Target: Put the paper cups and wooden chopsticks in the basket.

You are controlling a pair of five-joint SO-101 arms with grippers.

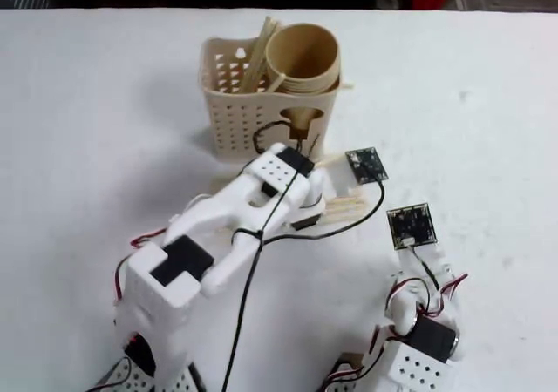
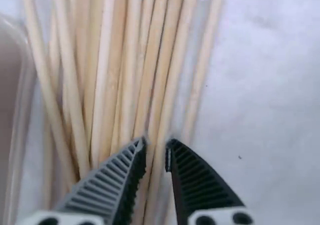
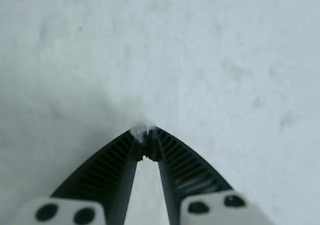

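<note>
Left tool [image 2: 156, 146] hangs low over a loose sheaf of wooden chopsticks [image 2: 125, 60], its ribbed jaws parted by only a narrow slit. One stick runs into that slit. I judge it is not clamped, though the wrist view does not settle the matter. My right tool [image 3: 147, 135] sits pressed closed, tip against tip, holding nothing, over bare white tabletop [image 3: 210, 60].

Seen from above, the wooden chopsticks [image 1: 349, 205] lie flat on the tabletop [image 1: 105, 104], just beside my left arm's wrist and on the near side of the basket [image 1: 235, 113]. They lie side by side, touching, roughly parallel.

Farther back, the cream basket stands upright with its perforated wall facing me. Nested paper cups [image 1: 301, 57] sit inside it on one side, and a few stowed sticks [image 1: 260, 52] lean beside them, poking above the rim. By my reading, the cups are done and the sheaf on the tabletop is what remains.

These sticks should be light, stiff and smooth, so they are apt to roll or fan apart. Lying flat, they give my jaws little to bite on. I would take hold near the middle of their length, across the grain, so that the ends balance. A grip near one end would probably let them droop, swing or slide free on the lift.
</note>
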